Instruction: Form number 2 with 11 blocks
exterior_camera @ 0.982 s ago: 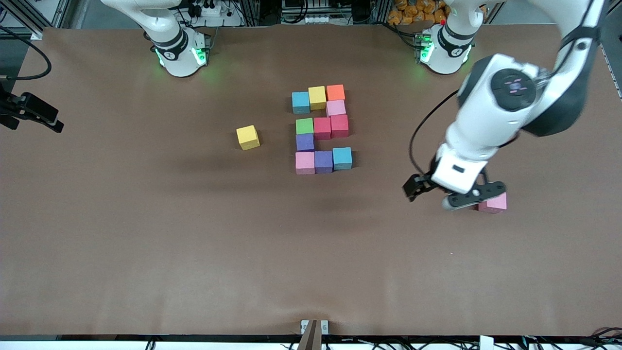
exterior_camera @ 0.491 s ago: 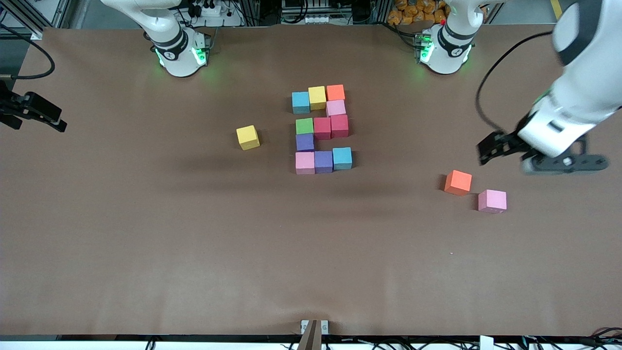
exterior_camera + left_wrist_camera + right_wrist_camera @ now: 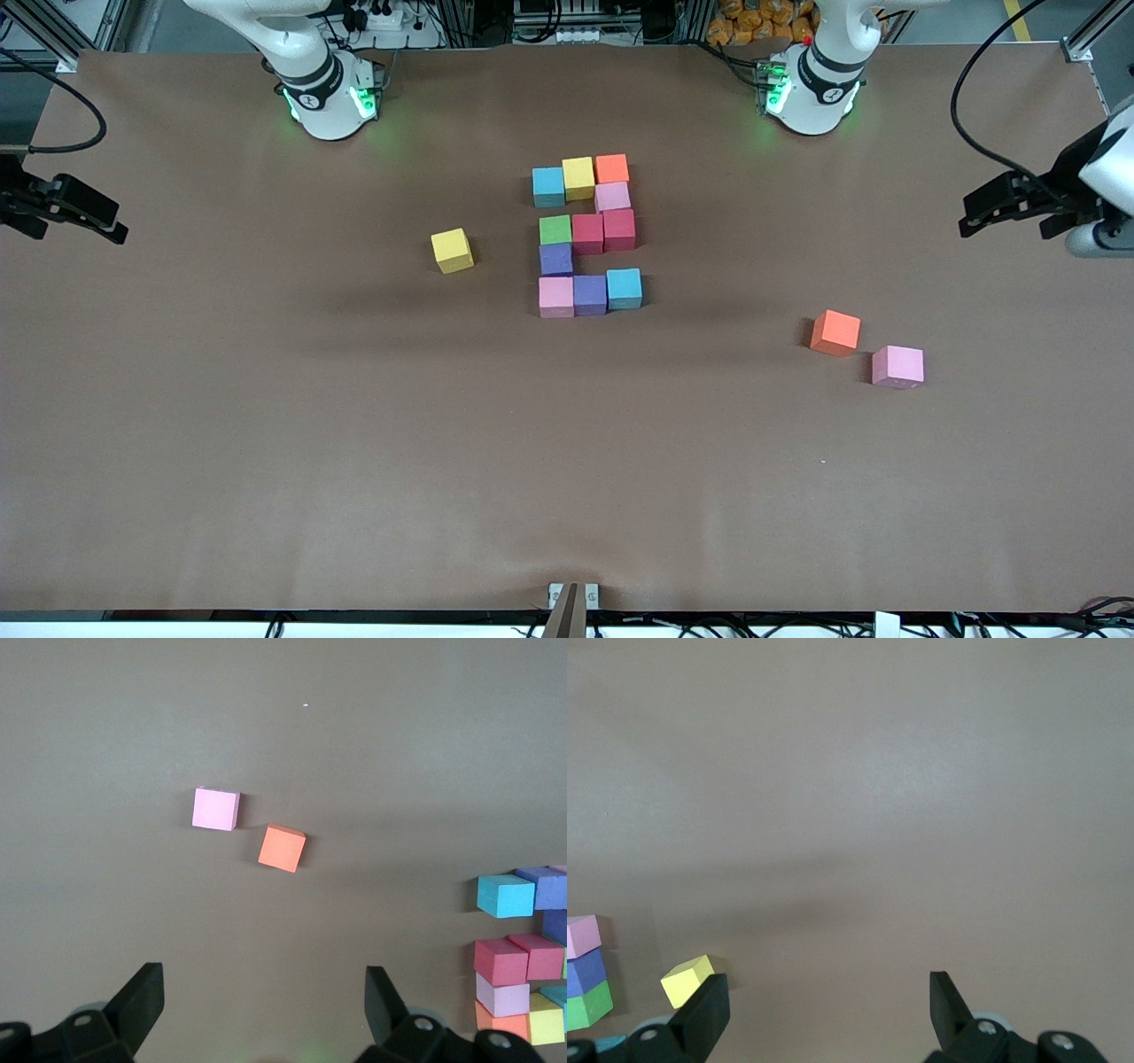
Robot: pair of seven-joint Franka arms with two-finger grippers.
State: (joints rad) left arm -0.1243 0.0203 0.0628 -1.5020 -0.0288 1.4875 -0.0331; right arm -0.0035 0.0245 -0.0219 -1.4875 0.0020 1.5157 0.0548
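The number 2 (image 3: 586, 235) lies mid-table, built of touching cubes: blue (image 3: 548, 186), yellow (image 3: 578, 177) and orange (image 3: 612, 168) in the top row, then pink, green, two red, purple, pink, purple and blue (image 3: 624, 288). Part of it shows in the left wrist view (image 3: 518, 957). My left gripper (image 3: 261, 992) is open and empty, high over the left arm's end of the table. My right gripper (image 3: 828, 992) is open and empty, over the right arm's end.
Three loose cubes lie apart from the digit. A yellow one (image 3: 452, 250) lies toward the right arm's end and shows in the right wrist view (image 3: 687, 981). An orange one (image 3: 835, 332) and a pink one (image 3: 897, 366) lie toward the left arm's end.
My left gripper rose from over the loose orange and pink cubes and swung out to its end of the table, uncovering the orange cube. The right arm barely moved.
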